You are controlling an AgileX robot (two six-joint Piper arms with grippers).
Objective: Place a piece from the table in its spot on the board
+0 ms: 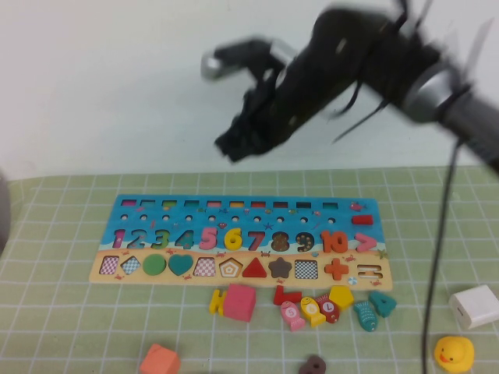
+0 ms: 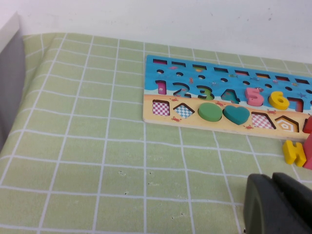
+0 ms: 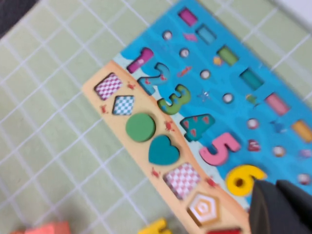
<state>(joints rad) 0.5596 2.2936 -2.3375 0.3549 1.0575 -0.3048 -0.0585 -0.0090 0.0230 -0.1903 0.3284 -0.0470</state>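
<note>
Landmark for all positions: the board (image 1: 109, 269).

Nearest the robot, on the green grid mat (image 1: 70, 327) in front of the board: an orange block (image 1: 159, 360), a small dark ring (image 1: 313, 365), and a yellow rubber duck (image 1: 453, 353) off toward the board's right end. A white box (image 1: 474, 305) sits just behind the duck.

Next row, just in front of the board's near edge: a yellow letter-like piece (image 1: 216, 301) touching a pink cube (image 1: 240, 301), then a cluster under the board's right half: a red piece (image 1: 284, 296), a pink fish-shaped piece (image 1: 292, 315), a yellow fish-shaped piece (image 1: 312, 311), the yellow pentagon block (image 1: 341, 295) and a teal fish-shaped piece (image 1: 365, 315).

The left gripper (image 2: 278, 204) is raised well above the mat, near the board's left front corner; whether its claw is spread or pressed together, cannot tell.

The board lies flat on the mat. The yellow 6 (image 1: 232, 238) is seated in its slot in the numeral row, between the pink 5 (image 1: 209, 236) and the 7, level with the neighbouring digits; the wrist views show the same.

The right gripper (image 1: 234, 146) hangs in the air above and beyond the board's far edge, claw pressed together on nothing, clear of the 6. The arm is motion-blurred.
</note>
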